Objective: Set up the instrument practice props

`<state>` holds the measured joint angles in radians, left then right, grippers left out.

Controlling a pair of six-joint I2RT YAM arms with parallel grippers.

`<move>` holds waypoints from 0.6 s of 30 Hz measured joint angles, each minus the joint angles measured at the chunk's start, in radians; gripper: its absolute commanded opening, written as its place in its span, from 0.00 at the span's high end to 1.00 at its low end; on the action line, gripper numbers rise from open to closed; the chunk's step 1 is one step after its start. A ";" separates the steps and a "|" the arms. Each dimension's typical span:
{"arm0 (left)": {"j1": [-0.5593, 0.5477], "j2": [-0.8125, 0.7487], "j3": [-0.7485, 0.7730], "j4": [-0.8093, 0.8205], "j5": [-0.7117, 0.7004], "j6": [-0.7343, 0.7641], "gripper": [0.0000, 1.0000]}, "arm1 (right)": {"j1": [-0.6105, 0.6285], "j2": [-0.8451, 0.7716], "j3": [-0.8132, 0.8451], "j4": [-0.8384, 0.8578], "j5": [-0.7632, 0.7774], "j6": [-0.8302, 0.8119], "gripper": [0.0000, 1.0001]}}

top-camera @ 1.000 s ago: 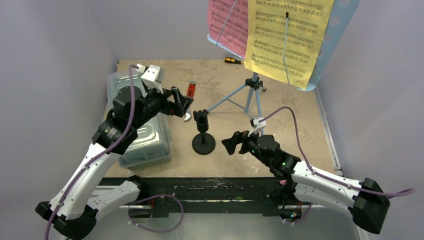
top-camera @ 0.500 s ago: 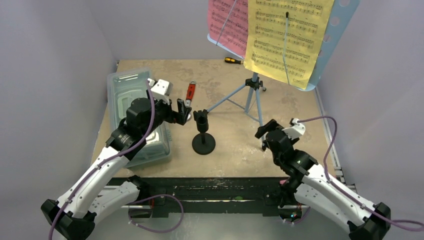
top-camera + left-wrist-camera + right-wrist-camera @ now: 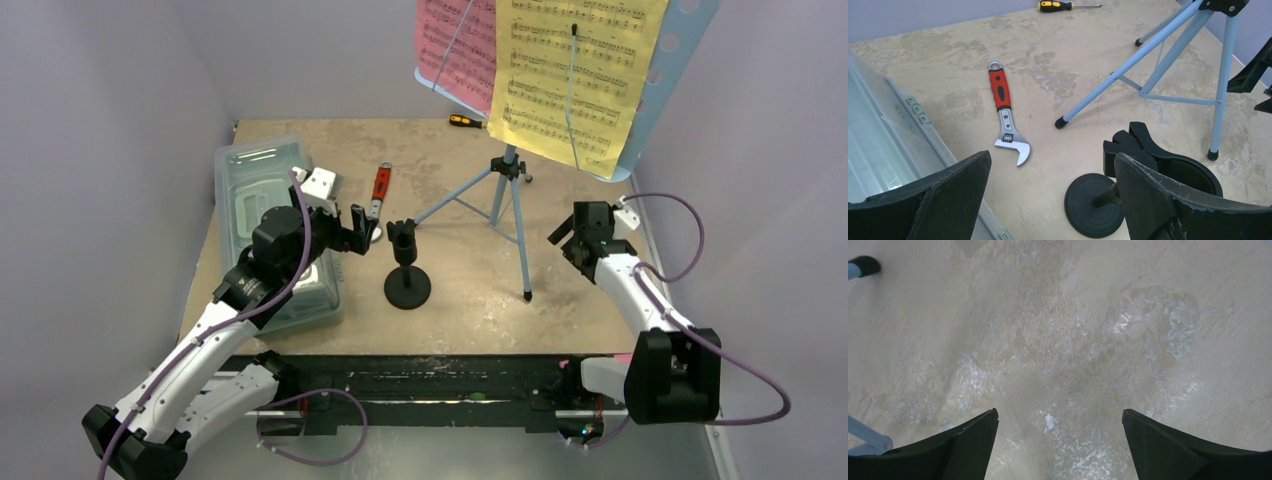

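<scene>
The light blue music stand (image 3: 655, 75) stands on its tripod (image 3: 508, 190) at the back, with a pink page (image 3: 455, 45) and a yellow page (image 3: 570, 70) on it. A black round-based mic stand (image 3: 407, 272) is upright at mid table, its clip empty. My left gripper (image 3: 360, 228) hovers open just left of that clip. The left wrist view shows the mic stand (image 3: 1095, 202) under and partly behind the right finger of the left gripper (image 3: 1050, 157). My right gripper (image 3: 562, 235) is open over bare table right of the tripod, and the right gripper (image 3: 1059, 412) holds nothing.
A red-handled wrench (image 3: 378, 188) lies behind the mic stand, also seen as the wrench (image 3: 1005, 120) in the left wrist view. A clear lidded box (image 3: 262, 170) sits under my left arm. A yellow screwdriver (image 3: 465, 121) lies at the back. A tripod foot (image 3: 865, 265) is near my right gripper.
My right arm has swung from beside the mic stand to the table's right side, past the tripod's front leg. My left gripper has dropped lower and closer to the mic stand clip.
</scene>
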<state>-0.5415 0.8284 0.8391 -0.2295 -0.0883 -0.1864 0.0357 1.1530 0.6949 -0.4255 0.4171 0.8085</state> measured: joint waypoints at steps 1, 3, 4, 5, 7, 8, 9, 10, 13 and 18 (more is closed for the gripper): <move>0.000 -0.002 0.000 0.003 -0.002 0.000 0.07 | -0.003 0.041 0.025 -0.005 -0.014 -0.006 0.02; 0.000 -0.003 0.000 0.005 -0.002 0.000 0.07 | -0.008 0.064 0.034 -0.014 -0.021 -0.005 0.02; 0.000 -0.003 0.000 0.005 -0.002 0.000 0.07 | -0.014 0.056 0.031 -0.025 -0.020 -0.002 0.04; 0.000 -0.003 0.000 0.005 -0.002 0.000 0.07 | -0.035 0.042 0.021 -0.031 -0.021 0.005 0.05; -0.004 -0.002 0.000 0.005 -0.002 0.000 0.07 | -0.128 0.002 -0.006 -0.039 -0.014 0.030 0.09; -0.005 -0.001 0.000 0.005 -0.002 0.000 0.07 | -0.174 -0.012 -0.018 -0.040 -0.007 0.041 0.11; -0.008 0.000 0.000 0.005 -0.003 0.000 0.07 | -0.238 -0.030 -0.037 -0.038 0.009 0.057 0.12; -0.012 0.002 0.000 0.005 -0.003 0.000 0.07 | -0.299 -0.049 -0.061 -0.038 0.021 0.071 0.13; -0.030 0.013 0.000 0.005 -0.002 0.000 0.07 | -0.463 -0.113 -0.123 -0.053 0.037 0.110 0.14; -0.072 0.028 0.000 0.005 -0.003 0.000 0.07 | -0.632 -0.185 -0.157 -0.095 0.111 0.180 0.09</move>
<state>-0.6140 0.8562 0.8391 -0.2245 -0.0910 -0.1867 -0.5961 0.9684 0.5377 -0.5201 0.5278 0.9890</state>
